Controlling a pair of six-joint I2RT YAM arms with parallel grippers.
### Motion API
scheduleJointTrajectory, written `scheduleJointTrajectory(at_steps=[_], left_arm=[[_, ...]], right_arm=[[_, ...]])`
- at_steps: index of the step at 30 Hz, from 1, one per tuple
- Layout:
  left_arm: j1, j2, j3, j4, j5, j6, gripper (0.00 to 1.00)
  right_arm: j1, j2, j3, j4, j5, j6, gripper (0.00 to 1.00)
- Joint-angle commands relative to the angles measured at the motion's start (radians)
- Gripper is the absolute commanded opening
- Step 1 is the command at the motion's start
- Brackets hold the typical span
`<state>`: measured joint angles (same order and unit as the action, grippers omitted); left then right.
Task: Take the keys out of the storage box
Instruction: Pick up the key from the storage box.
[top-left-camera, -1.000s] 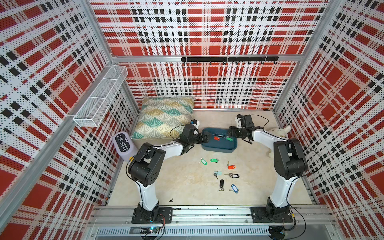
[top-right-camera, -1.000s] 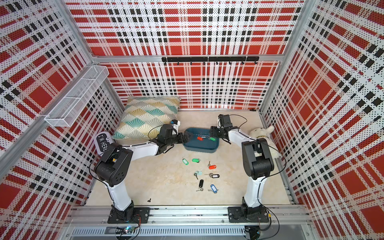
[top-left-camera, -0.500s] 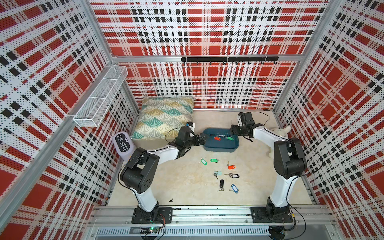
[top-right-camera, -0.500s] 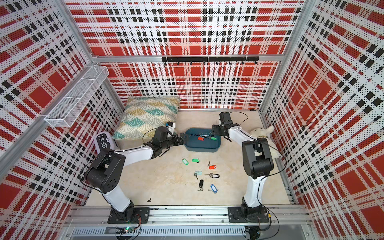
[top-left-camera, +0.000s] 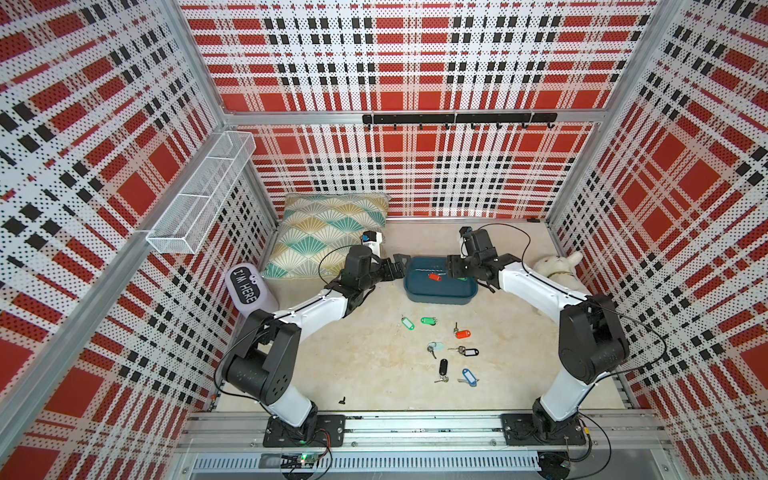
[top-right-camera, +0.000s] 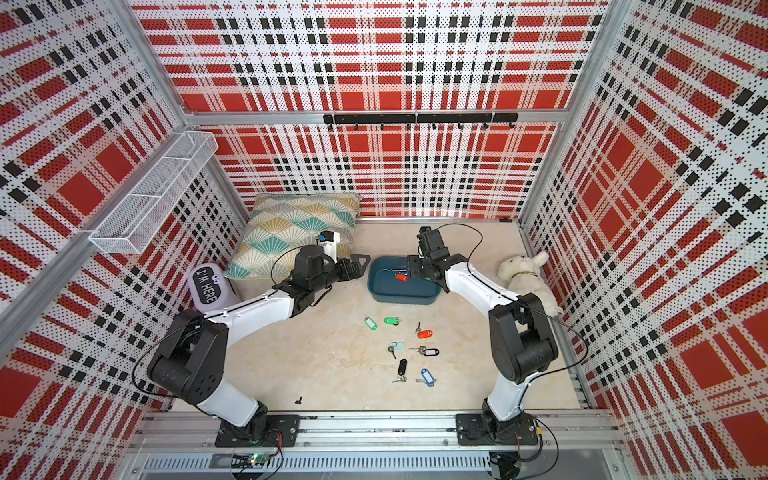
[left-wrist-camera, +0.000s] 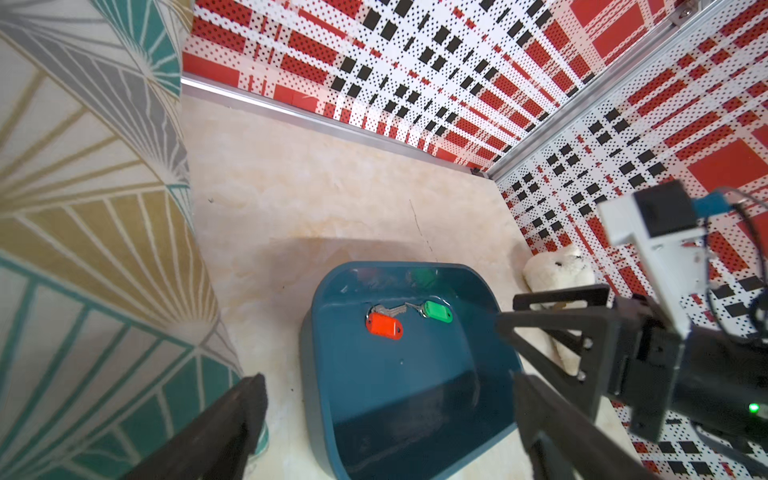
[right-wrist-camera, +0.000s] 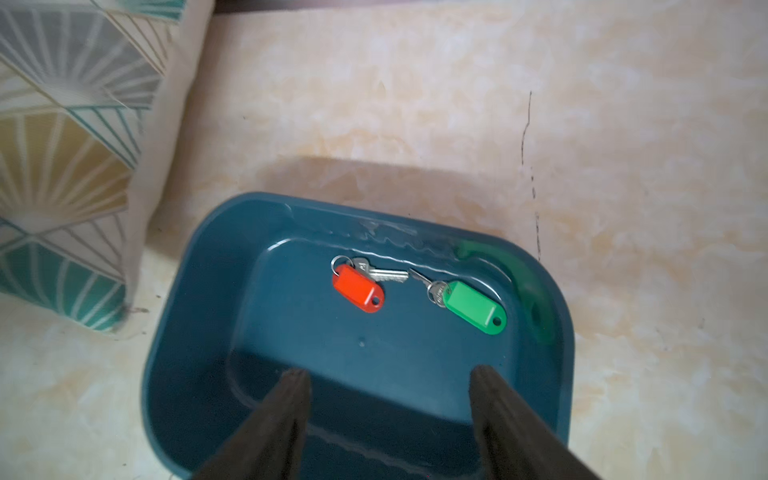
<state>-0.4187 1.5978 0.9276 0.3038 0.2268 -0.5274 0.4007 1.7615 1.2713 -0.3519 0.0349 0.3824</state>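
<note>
The shallow teal plastic storage box (right-wrist-camera: 187, 316) holds a red-tagged silver key (right-wrist-camera: 357, 289), with a green-tagged silver key (right-wrist-camera: 473, 305) at its 3 o'clock. The left gripper (left-wrist-camera: 386, 380) and the right gripper (right-wrist-camera: 388, 386) have jaws apart, empty.

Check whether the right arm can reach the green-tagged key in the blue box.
Probably yes: the right pincer is open over the storage box, with nothing between it and the green-tagged key.
</note>
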Motion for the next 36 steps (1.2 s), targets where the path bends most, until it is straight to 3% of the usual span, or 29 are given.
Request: scheduleJointTrajectory(at_steps=[1,11,18,36], left_arm=[[0.015,-0.034,-0.016,0.02,-0.021,0.03,0.99],[0.049,-0.047,-0.038,0.022,-0.024,0.053,0.99],[0.063,-0.033,-0.035,0.024,-0.02,0.059,0.99],[0.077,-0.008,-0.028,0.028,-0.003,0.06,0.99]], right_arm=[[-0.011,0.07,0.013,0.012,-0.023,0.039,0.64],[-0.011,0.238,0.143,-0.023,0.001,0.045,0.53],[-0.011,0.315,0.213,-0.06,0.038,0.043,0.5],[-0.011,0.367,0.222,-0.091,0.091,0.045,0.41]])
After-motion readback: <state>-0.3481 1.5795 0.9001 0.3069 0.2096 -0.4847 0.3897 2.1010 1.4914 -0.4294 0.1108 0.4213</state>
